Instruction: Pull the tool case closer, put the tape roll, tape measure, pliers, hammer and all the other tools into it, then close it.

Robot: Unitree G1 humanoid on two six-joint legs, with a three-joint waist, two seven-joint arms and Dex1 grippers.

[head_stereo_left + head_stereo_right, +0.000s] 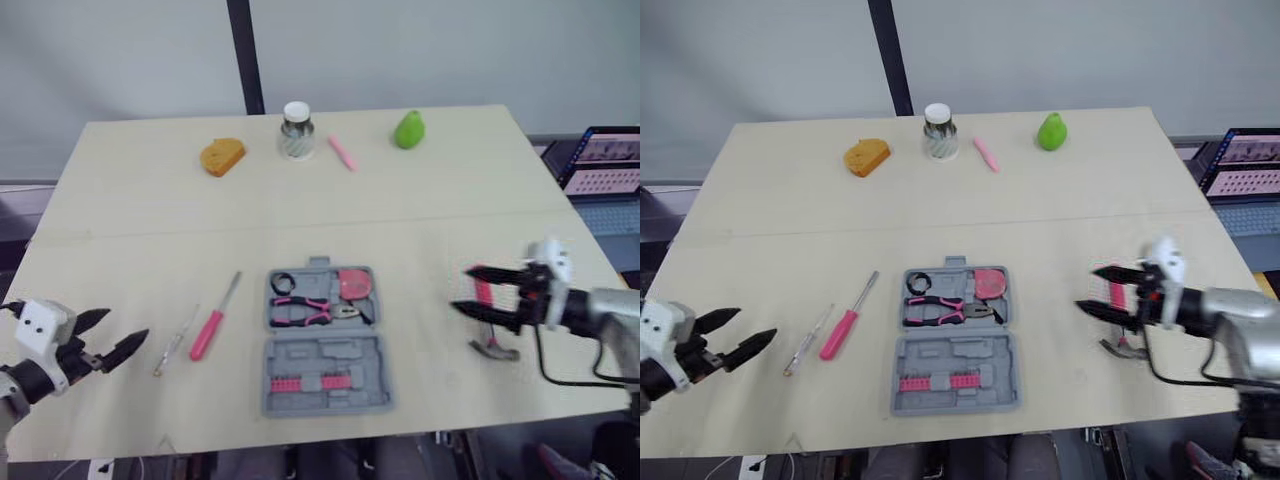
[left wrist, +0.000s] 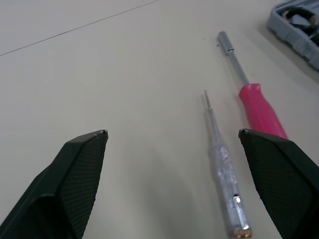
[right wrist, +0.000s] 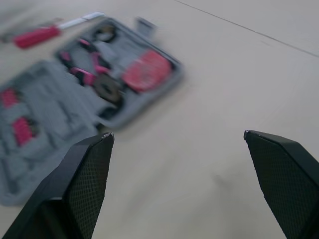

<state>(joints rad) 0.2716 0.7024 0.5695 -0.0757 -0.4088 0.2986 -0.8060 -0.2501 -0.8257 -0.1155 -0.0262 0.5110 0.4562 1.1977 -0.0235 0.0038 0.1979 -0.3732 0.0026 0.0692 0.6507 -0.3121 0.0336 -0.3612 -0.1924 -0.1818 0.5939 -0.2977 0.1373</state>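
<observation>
Left eye view first, from the left side. The left gripper [image 1: 128, 326] hangs low by the near edge of the table [image 1: 130, 220], and its two black fingers are spread wide with nothing in them. Just ahead of it lies a thin see-through screwdriver [image 2: 223, 164]. Right next to that lies a pink screwdriver [image 1: 212, 325], and the two do not touch.

In the middle of the table, near the front edge, sits the grey tool case [image 1: 330, 352]. It is open and lies flat. The far half holds the black tape roll [image 1: 282, 283], the pliers [image 1: 305, 312] and the round pink tape measure [image 1: 353, 285]. The near half holds a row of little pink bits [image 1: 305, 383].

Over on the right lies the hammer [image 1: 492, 347], well apart from the case. The right gripper [image 1: 463, 289] hovers over its pink handle, with its fingers wide apart and empty.

I think the job now is to pull the tool case closer. To pick up the hammer well later, the gripper should go straight down so one finger lands on each side of the handle. It should pinch close to the heavy head, so the hammer does not tip. Then it should lift it clear of the table, carry it over to the case, and lay it down gently so the case does not slide. I cannot tell which spot in the case fits the hammer.
</observation>
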